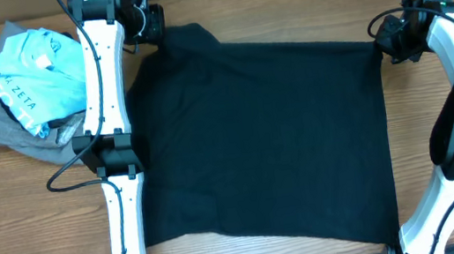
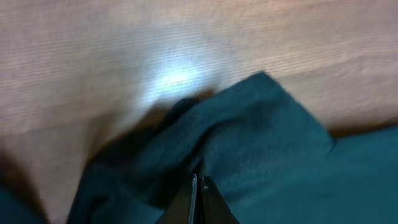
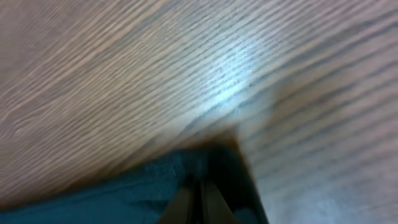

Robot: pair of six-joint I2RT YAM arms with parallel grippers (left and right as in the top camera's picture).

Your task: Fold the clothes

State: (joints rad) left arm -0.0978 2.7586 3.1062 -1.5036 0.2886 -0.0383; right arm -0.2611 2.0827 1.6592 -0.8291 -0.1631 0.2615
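Left gripper and right gripper each clamp a black T-shirt corner. Left of the left gripper, a light blue tee lettered "ZETA" overlies a grey garment.

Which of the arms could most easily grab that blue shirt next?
Likely the left gripper: the light blue tee lies on its side. The right gripper is across the black T-shirt. Both pinch that shirt's far edge.

Overhead: evenly lit, sharp | wrist views: heavily blurred | wooden table: white glare patch noted | black T-shirt: detail lost
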